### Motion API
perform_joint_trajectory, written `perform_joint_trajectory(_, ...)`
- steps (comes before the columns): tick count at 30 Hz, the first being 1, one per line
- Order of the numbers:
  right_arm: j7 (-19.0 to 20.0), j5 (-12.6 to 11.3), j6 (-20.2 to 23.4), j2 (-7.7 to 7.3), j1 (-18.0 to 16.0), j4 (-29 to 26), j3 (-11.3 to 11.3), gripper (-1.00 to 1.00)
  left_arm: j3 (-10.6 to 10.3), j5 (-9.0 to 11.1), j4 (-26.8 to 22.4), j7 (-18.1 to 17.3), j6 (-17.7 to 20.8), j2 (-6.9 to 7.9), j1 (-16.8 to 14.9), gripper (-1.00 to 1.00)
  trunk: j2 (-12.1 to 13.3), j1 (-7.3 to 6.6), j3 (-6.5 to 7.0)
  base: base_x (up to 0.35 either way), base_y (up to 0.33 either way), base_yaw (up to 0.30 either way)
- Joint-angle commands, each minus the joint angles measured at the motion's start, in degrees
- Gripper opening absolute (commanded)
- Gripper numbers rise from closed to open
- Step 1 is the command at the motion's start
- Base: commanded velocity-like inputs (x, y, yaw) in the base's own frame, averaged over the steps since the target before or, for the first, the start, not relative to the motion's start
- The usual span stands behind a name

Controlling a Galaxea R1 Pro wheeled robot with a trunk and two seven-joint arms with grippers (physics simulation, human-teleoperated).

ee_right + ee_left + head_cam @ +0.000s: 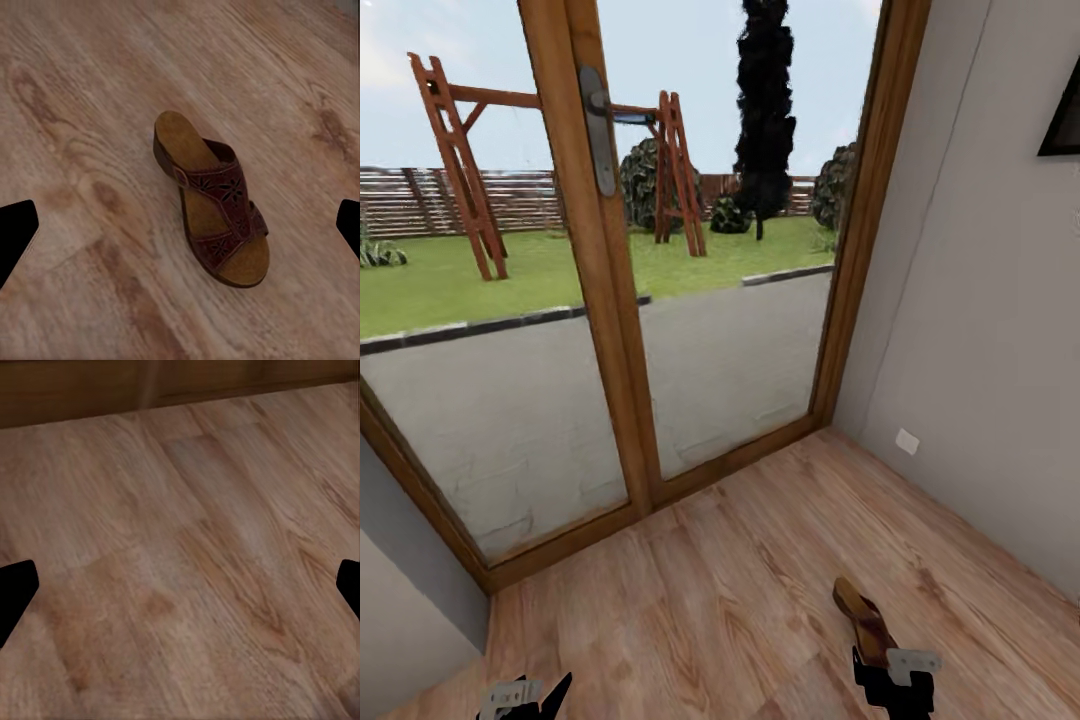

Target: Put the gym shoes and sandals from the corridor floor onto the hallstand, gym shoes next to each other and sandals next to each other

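Right tool [180, 221] spread wide above a brown sandal [212, 199] on the floor [75, 112] – left tool [180, 585] released too

Left end effector [180, 585] open-jawed, right end effector [180, 225] likewise

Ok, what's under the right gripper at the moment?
One brown sandal lies flat on the wood floor, footbed up, between the open right gripper's fingertips. In the head view the gripper covers its near end.
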Motion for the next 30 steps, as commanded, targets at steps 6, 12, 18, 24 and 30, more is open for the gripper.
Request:
perform_joint_trajectory(6,-0.3,0.6,-0.2,0.02,-0.1,0.1,-0.3,1.0,0.3,0.0,0.1,-0.4,-0.1,-0.02,0.0,1.0,0.0,0.02,0.26,0.284,0.216,-0.26)
perform_joint_trajectory(12,-0.4,0.6,-0.2,0.02,-0.1,0.1,-0.3,1.0,0.3,0.1,0.1,-0.4,-0.1,-0.02,0.0,1.0,0.0,0.02,0.56,0.308,0.157,-0.265)
perform_joint_trajectory(18,-0.4,0.6,-0.2,0.02,-0.1,0.1,-0.3,1.0,0.3,0.1,0.1,-0.4,-0.1,-0.02,0.0,1.0,0.0,0.02,0.83,0.319,0.129,-0.271)
perform_joint_trajectory(24,-0.4,0.6,-0.2,0.02,-0.1,0.1,-0.3,1.0,0.3,0.1,0.1,-0.4,-0.1,-0.02,0.0,1.0,0.0,0.02,1.04,0.316,0.096,-0.281)
perform_joint_trajectory(30,-0.4,0.6,-0.1,0.02,-0.1,0.1,-0.3,1.0,0.3,0.0,0.1,-0.4,-0.1,-0.02,0.0,1.0,0.0,0.02,1.2,0.203,0.036,-0.288)
